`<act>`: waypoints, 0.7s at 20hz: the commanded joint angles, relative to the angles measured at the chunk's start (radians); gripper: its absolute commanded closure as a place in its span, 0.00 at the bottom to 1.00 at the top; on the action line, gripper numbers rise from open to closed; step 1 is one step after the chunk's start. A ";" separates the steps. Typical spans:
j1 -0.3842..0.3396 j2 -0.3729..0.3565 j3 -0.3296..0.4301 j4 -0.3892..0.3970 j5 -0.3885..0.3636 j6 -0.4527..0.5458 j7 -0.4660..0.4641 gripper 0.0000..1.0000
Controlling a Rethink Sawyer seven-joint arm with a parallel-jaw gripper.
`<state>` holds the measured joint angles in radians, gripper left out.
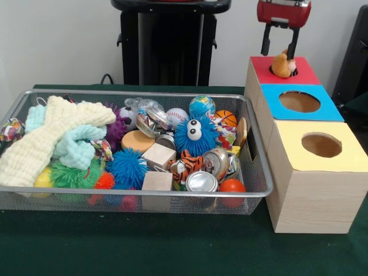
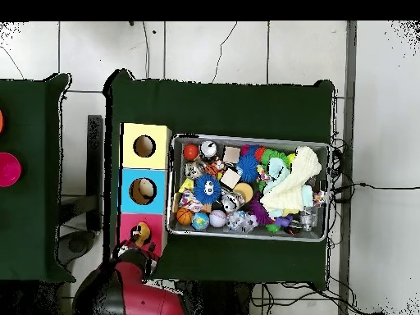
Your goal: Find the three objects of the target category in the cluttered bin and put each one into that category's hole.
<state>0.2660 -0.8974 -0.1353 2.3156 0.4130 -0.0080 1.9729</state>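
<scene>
Hovering above the red box's hole (image 1: pixel 283 70), gripper (image 1: pixel 280 50) spread wide around an orange plush toy (image 1: pixel 281 65) sitting in it.

Dark green cloth (image 1: pixel 144 253) over the tabletop. A second green-covered tabletop (image 2: pixel 33 164) stands apart to one side, carrying a round magenta disc (image 2: pixel 6 170) at its edge. White tiled floor (image 2: pixel 205 49) all around; black cables (image 2: pixel 361 187) trail across it. Pale wall (image 1: pixel 57 40) behind.

Red arm raised, tool (image 1: pixel 280 50) fingers spread
</scene>
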 commanded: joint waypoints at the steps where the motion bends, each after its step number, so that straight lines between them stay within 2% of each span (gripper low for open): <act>1: -0.016 0.004 0.054 -0.003 -0.030 0.026 0.157 0.00; 7: -0.025 0.001 0.063 0.004 -0.033 0.014 0.161 0.00; 14: -0.003 -0.005 0.052 -0.001 -0.018 0.028 0.170 0.00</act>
<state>0.2668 -0.8976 -0.1353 2.3247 0.4111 -0.0080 1.9729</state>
